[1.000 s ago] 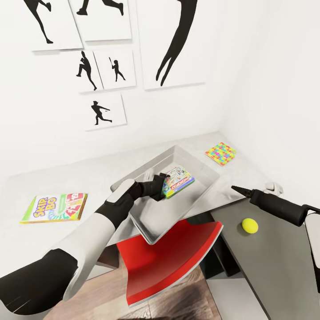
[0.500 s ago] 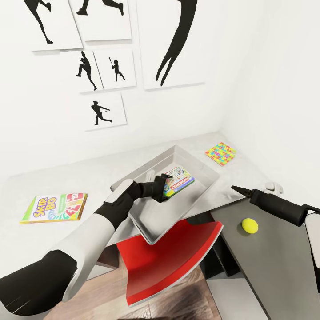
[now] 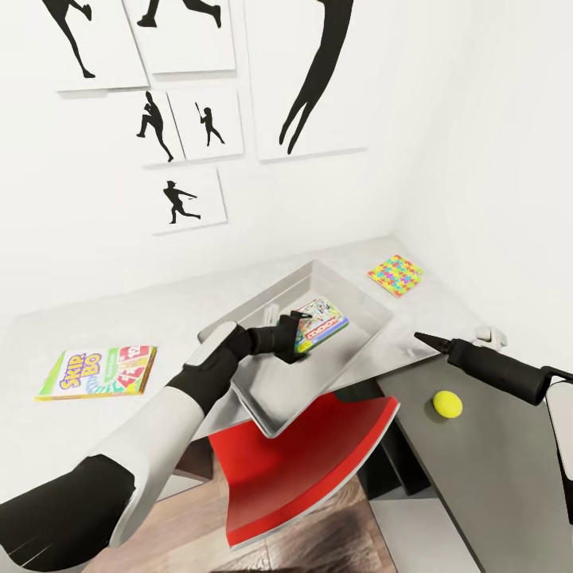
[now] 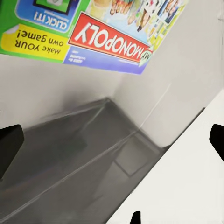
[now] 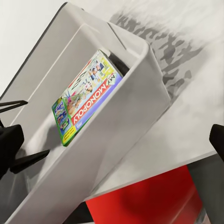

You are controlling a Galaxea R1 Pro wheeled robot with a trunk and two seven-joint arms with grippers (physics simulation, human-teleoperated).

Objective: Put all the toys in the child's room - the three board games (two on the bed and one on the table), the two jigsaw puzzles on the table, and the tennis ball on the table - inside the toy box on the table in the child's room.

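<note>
The pale grey toy box (image 3: 362, 344) stands on the light grey table (image 3: 119, 318), and the green-edged "MY MONOPOLY" board game (image 3: 322, 325) lies inside it near its far end. My left gripper (image 3: 296, 337) is inside the box just short of the game, open, with nothing between its fingers (image 4: 9, 144). The game's printed lid (image 4: 107, 32) lies ahead of that gripper and also shows in the right wrist view (image 5: 86, 105). The slim yellow-red-green board game (image 3: 97, 372) lies at the table's left. A jigsaw puzzle (image 3: 395, 274) lies beyond the box. The tennis ball (image 3: 447, 403) rests on the dark wing. My right gripper (image 3: 420, 337) hovers open beside the box.
A red chair (image 3: 310, 465) is tucked under the table below the toy box. The white wall with black sports pictures (image 3: 310, 72) closes the far side. A small white part of my right gripper shows by the right wall. The dark grey wing (image 3: 477, 469) runs toward me on the right.
My left arm is still right by the Monopoly game, which stays in the box. The right arm has not moved.
</note>
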